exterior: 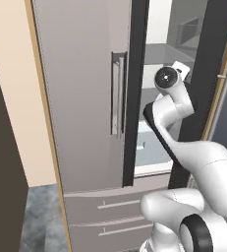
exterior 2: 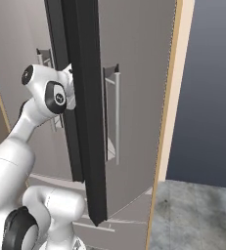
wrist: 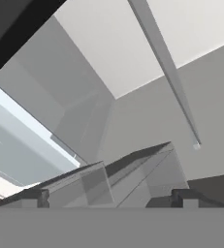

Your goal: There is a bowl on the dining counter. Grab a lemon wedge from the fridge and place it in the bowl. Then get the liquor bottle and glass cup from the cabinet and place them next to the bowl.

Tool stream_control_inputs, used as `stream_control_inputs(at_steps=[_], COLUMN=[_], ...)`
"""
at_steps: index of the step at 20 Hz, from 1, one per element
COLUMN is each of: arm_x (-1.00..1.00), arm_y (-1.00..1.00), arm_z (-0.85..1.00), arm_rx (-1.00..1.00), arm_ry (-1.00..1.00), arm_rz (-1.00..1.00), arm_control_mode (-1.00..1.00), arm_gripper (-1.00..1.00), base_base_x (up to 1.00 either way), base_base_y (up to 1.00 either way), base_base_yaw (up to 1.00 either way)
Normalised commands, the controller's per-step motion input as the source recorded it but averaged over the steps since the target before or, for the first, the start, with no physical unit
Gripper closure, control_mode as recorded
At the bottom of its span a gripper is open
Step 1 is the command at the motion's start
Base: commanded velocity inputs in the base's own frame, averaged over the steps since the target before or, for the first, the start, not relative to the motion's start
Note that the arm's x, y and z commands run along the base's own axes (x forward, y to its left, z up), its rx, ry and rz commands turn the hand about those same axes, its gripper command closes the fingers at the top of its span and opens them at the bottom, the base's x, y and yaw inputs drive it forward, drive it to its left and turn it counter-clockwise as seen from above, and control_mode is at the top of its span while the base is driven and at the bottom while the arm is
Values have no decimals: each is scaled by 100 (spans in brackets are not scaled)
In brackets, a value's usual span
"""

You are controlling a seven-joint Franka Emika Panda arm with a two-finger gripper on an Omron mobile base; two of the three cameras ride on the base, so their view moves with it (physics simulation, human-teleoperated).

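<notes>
The arm (exterior: 184,147) is rising from the base at 5 o'clock in the left base view and bending up toward 1 o'clock, its wrist reaching into the gap between the two doors of the fridge (exterior: 80,98). In the right base view the arm (exterior 2: 41,97) is climbing from 7 o'clock to 10 o'clock, the hand passing behind the dark edge of the right door (exterior 2: 82,122), which is standing ajar. The left door is sitting shut, its long handle (exterior: 117,93) upright just left of the gap. Two drawers (exterior: 110,216) are lying below the doors at 6 o'clock.

In the hand view the tool (wrist: 111,199) is standing released, its two dark fingertips (wrist: 33,197) spread wide at 7 and 5 o'clock, gripping nothing and touching nothing. It is pointing into the fridge's pale grey interior, where a light shelf (wrist: 26,140) is running at 9 o'clock. I cannot tell where the lemon wedge is.
</notes>
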Motion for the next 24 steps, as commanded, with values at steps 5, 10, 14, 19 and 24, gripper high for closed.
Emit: stream_control_inputs(at_steps=[5, 10, 14, 19, 24], arm_x=[-30, -48, -46, -22, -2], arm_y=[-51, -52, -64, -80, -90], arm_z=[0, 5, 13, 20, 24], arm_rx=[0, 0, 0, 1, 4], arm_ry=[-6, -10, -9, -2, 0], arm_rz=[-4, -5, -5, -3, -1], arm_control_mode=[-100, -100, -100, -100, -100], arm_gripper=[-100, -100, -100, -100, -100], base_base_x=[0, 0, 0, 0, 0], base_base_y=[0, 0, 0, 0, 0], base_base_yaw=[0, 0, 0, 0, 0])
